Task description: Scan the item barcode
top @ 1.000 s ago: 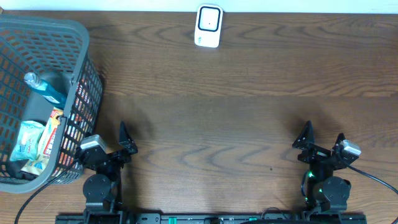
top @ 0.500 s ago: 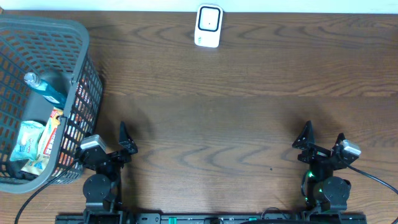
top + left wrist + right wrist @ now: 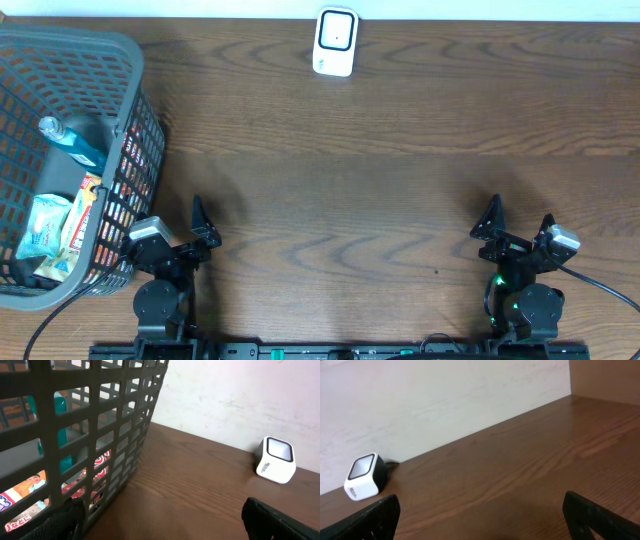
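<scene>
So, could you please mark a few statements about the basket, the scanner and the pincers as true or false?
The scanner stands at the far edge of the table. True.
The basket is empty. False: it holds a blue bottle and snack packets.
The left pincer grips an item. False: it is open and holds nothing.
The right pincer is open. True.

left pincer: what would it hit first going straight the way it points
Looks free: bare table ahead of the left pincer, then the wall. The basket stands just left of that line; depth unclear.
</scene>
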`<state>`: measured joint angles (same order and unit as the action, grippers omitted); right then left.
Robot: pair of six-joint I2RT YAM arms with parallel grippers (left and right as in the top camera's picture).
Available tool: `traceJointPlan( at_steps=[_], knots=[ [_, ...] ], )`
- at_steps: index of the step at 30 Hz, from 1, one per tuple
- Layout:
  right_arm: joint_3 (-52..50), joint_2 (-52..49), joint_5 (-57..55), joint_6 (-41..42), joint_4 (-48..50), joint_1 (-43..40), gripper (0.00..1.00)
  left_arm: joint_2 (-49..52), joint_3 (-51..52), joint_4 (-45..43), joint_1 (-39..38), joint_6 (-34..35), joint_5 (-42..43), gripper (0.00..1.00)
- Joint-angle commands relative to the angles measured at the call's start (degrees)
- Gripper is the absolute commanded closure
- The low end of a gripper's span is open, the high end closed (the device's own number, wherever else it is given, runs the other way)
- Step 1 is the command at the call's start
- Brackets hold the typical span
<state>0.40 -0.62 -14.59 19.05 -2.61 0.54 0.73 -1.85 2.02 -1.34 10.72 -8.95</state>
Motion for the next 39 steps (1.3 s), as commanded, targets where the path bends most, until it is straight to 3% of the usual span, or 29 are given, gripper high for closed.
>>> traceJointPlan(
  at_steps=[1, 39],
  knots=[
    [0.0, 0.2, 0.1, 0.2, -0.3, -0.2, 0.01, -0.5, 1.6, 1.1, 0.0, 0.7, -0.5, 0.02],
    [0.0, 0.2, 0.1, 0.2, -0.3, -0.2, 0.01, -0.5, 1.6, 0.9, 0.0, 0.7, -2.7, 0.02]
  ],
)
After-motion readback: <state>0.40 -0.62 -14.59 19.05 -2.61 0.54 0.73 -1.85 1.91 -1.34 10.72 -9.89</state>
